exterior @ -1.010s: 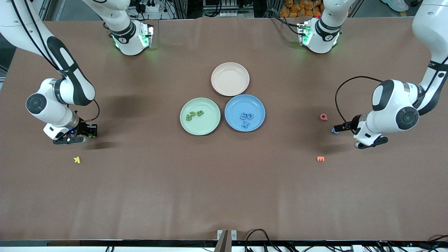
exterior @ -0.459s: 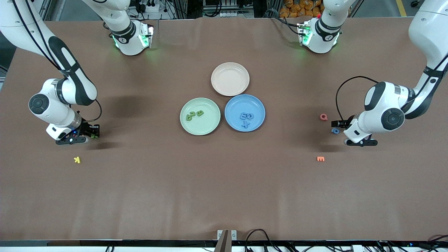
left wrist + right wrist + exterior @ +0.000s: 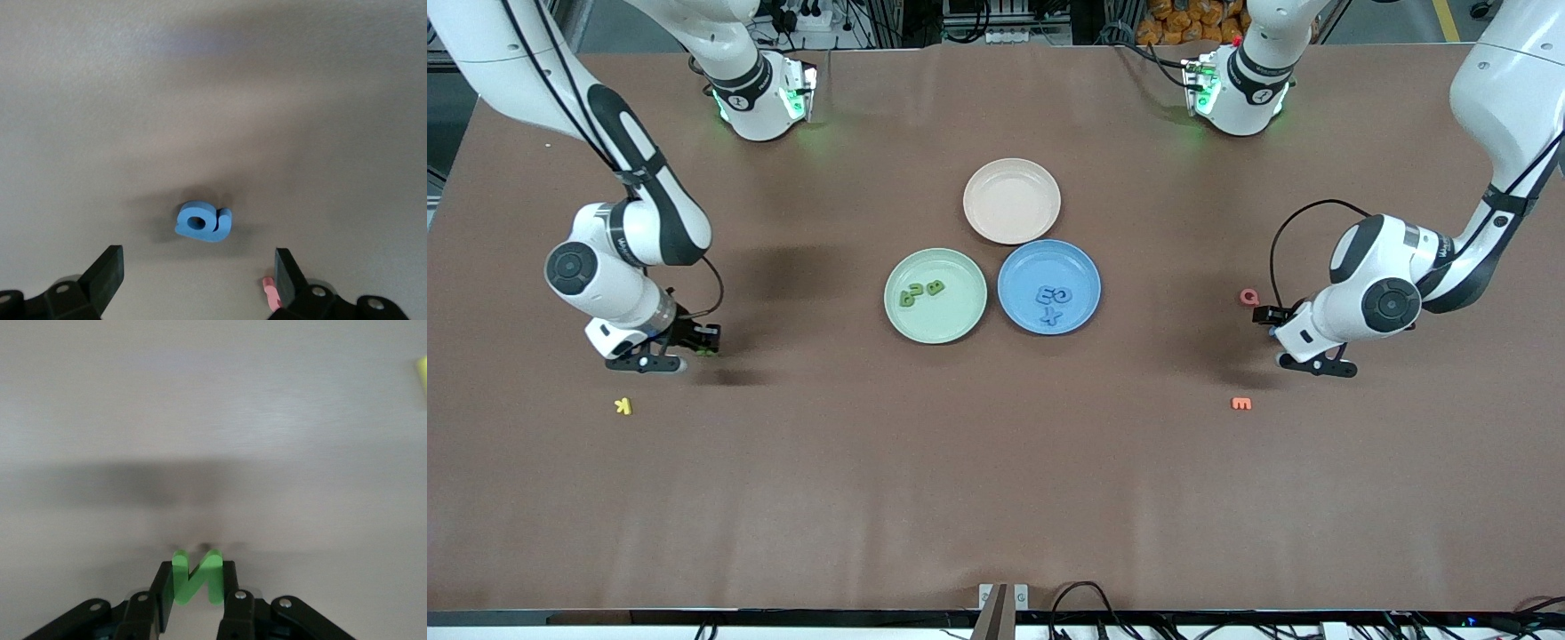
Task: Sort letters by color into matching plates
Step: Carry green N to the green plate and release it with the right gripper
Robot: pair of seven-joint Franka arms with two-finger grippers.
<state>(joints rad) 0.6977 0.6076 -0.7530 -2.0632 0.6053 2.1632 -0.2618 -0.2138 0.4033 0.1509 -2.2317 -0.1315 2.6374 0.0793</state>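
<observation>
My right gripper [image 3: 701, 342] is shut on a green letter N [image 3: 197, 577] and holds it just above the table, toward the right arm's end. My left gripper [image 3: 1270, 322] is open, low over a blue letter [image 3: 203, 222] that lies on the table ahead of its fingers [image 3: 107, 275]. The arm hides that letter in the front view. The pale green plate [image 3: 903, 324] holds three green letters [image 3: 922, 292]. The blue plate [image 3: 1021, 262] beside it holds three blue letters [image 3: 1051, 300].
A beige-pink plate [image 3: 1012, 222] sits farther from the front camera than the two plates. A pink Q [image 3: 1249, 297] lies close beside my left gripper, an orange E [image 3: 1241, 404] nearer the camera. A yellow K [image 3: 623, 406] lies near my right gripper.
My right gripper has moved toward the plates with the green N. My left gripper has come down and now stands over the blue letter, beside the pink Q.
</observation>
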